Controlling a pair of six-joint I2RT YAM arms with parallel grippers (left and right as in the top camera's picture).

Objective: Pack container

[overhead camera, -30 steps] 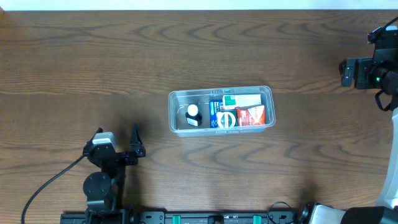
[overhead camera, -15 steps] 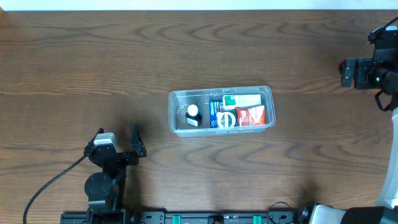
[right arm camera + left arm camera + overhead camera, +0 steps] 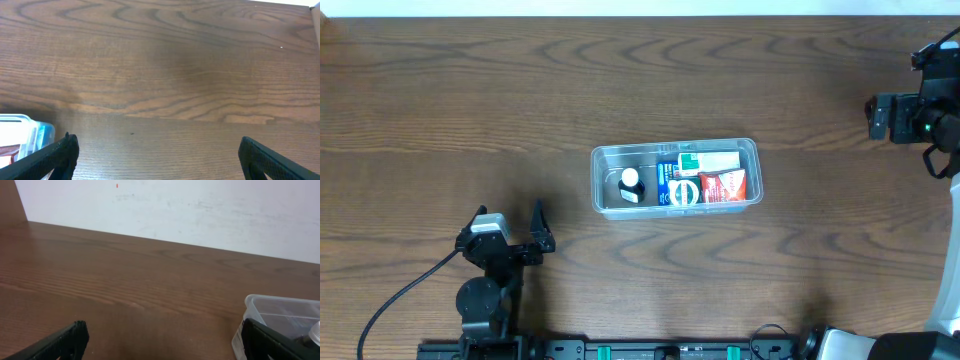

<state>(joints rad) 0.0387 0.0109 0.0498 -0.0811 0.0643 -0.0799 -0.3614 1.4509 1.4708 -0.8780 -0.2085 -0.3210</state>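
Observation:
The clear plastic container sits at the table's middle. Inside it lie a small white-capped bottle, a blue packet, a green and white packet and a red packet. My left gripper is open and empty at the front left, well short of the container. In the left wrist view its jaws are wide apart, with the container's corner at the right. My right gripper is at the far right edge. In the right wrist view its jaws are open and empty, with the container's end at the left.
The dark wood table stretches all round the container. A black cable runs from the left arm to the front edge. A white wall rises behind the table's far edge.

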